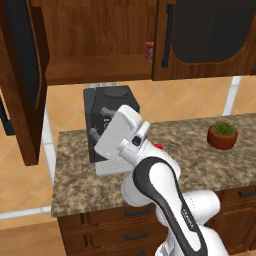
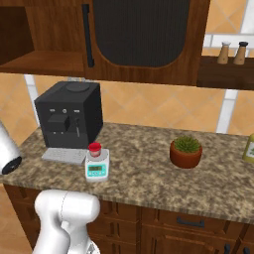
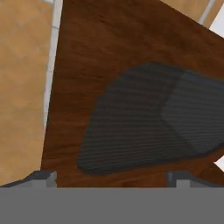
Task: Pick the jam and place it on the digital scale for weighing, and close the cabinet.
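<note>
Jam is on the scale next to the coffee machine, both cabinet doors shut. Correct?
Not quite. The jam does sit on the digital scale beside the coffee machine, but the cabinet's left door stands open in the left base view; only the right door is shut.

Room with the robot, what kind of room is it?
It looks like a kitchen. A black coffee machine stands on a stone counter, a brown wall cabinet hangs above with one door open, and drawers sit below.
</note>
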